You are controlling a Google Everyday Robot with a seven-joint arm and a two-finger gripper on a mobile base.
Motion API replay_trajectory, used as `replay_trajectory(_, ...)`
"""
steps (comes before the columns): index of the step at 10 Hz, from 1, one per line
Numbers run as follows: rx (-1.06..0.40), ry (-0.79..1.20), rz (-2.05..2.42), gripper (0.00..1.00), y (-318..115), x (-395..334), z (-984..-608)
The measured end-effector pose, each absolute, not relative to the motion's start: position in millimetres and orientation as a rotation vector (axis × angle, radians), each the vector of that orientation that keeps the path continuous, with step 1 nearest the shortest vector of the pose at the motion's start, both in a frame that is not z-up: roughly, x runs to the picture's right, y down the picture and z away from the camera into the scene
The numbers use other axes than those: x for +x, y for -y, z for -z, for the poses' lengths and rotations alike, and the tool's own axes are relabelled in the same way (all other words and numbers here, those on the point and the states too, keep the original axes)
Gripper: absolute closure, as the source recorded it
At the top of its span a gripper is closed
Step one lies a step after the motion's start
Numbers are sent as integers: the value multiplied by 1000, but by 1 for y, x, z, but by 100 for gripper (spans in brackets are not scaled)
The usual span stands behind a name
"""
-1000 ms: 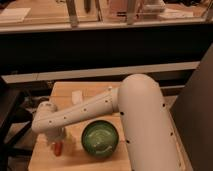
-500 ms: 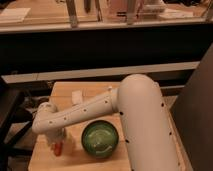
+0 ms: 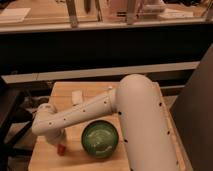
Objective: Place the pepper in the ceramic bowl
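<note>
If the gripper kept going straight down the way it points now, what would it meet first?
Most likely the pepper: the gripper points down at the wooden table right over it, left of the ceramic bowl. The arm hides whether they already touch.

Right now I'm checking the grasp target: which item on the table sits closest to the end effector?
The pepper, small and red-orange, lies right under the end effector at the table's front left. The green ceramic bowl sits further right; the white cup behind.
</note>
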State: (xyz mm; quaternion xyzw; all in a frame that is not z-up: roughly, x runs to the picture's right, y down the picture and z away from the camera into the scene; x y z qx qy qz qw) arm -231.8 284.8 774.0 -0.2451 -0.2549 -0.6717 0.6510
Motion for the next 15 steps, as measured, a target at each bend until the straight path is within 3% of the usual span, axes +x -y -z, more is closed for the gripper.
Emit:
replay_trajectory(3, -544, 566, 1497, 97, -268, -208, -763)
replay_trajectory(15, -496, 556, 1361, 98, -233, -106, -762)
